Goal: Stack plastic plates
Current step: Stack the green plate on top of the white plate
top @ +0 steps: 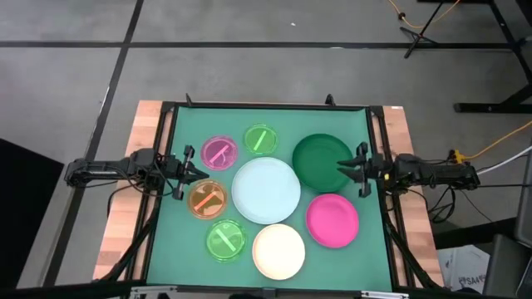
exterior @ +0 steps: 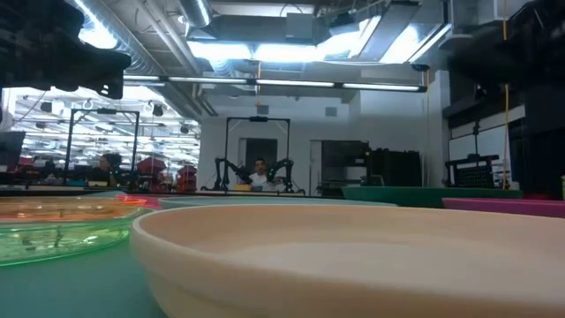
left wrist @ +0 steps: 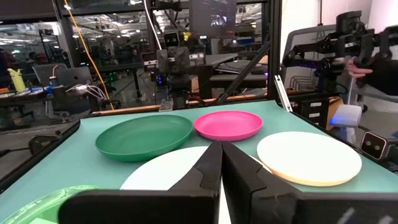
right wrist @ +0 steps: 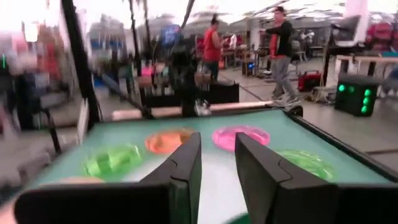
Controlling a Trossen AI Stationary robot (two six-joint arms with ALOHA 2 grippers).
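Eight plates lie flat and apart on the green mat. The larger ones are dark green, pale blue-white, cream and hot pink. The smaller translucent ones are pink, orange and two lime green. My left gripper is shut and hovers between the pink and orange plates, pointing at the pale plate. My right gripper stands over the dark green plate's right part, its fingers a narrow gap apart.
A black frame borders the mat, with wooden table strips outside it on the left and right. The cream plate fills the low view's foreground. People stand in the room beyond the table. Bare mat shows between the plates.
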